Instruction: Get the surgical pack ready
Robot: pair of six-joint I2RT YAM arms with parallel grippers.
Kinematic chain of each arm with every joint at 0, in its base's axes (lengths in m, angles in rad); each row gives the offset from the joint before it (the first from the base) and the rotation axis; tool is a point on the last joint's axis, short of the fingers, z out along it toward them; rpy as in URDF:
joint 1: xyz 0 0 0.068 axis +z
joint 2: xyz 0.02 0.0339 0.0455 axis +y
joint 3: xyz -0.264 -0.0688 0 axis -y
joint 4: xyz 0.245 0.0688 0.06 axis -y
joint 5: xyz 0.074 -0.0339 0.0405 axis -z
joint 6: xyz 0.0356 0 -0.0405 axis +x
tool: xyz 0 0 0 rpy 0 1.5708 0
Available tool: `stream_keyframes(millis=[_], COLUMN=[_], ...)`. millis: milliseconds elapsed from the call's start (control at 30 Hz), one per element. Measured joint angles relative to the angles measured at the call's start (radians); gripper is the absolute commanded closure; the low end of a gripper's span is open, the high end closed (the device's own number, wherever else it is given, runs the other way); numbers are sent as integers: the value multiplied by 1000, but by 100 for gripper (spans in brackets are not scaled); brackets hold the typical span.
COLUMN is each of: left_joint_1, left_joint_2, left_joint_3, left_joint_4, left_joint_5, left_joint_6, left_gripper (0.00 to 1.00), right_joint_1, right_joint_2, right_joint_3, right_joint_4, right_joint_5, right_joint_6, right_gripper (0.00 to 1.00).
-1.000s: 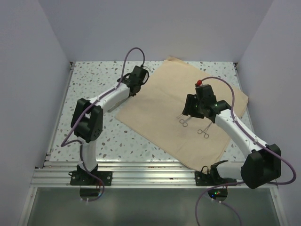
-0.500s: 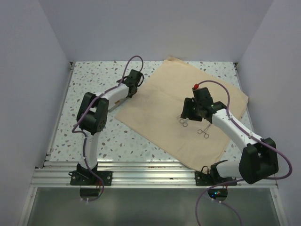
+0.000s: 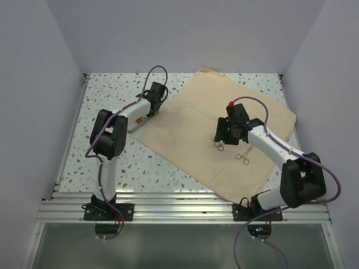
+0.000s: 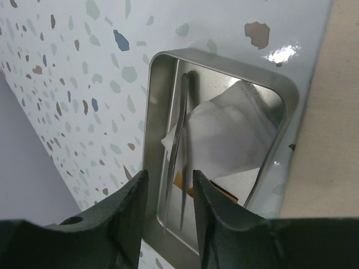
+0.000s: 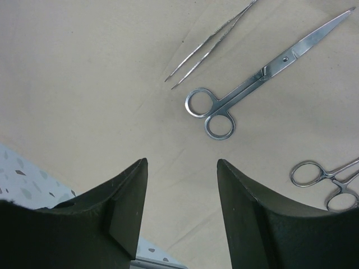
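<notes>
1. The left gripper (image 4: 167,185) has slid left off the edge of the cloth (image 3: 190,126). The right gripper (image 5: 180,168) has edged further in over it.
2. Left jaws: slightly apart, holding nothing, above a steel tray (image 4: 151,106) that holds tweezers (image 4: 180,140) and a white packet (image 4: 230,134).
3. Right jaws: wide apart, empty, above scissors (image 5: 224,106).
4. The cloth lies flat on the table (image 3: 112,89), with the tray just beside its left edge.
</notes>
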Motion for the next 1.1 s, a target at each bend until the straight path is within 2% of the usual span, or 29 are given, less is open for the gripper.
stream_keyframes(millis=[167,333,367,467,633,733,967,1100], left_joint_1=[13,13,13,13,13,12,10,3], left_joint_2=[-3,-68,-98,-211,-543,-652,-673,-673], left_joint_3=[0,2,4,-13,-225,-306,-460,-491], left_joint_4=[-10,-61,-78,-79,49,107,185,197], left_joint_5=[25,60,69,124,322,427,583,629], left_joint_6=[-48,-185,-237,-355,-549,-629,-742,-775], left_gripper=[52,46,40,36,35,36,37,37], right_joint_1=[0,0,-1,-3,-16,-23,-34,-35], right_joint_2=[60,150,171,228,337,406,481,500], right_joint_3=[30,86,100,138,256,351,426,426], right_joint_4=[2,-10,-17,-35,-76,-91,-127,-148], right_joint_5=[11,87,110,162,232,268,317,322], right_joint_6=[24,86,104,149,213,238,285,304], right_gripper=[46,52,52,52,53,56,61,62])
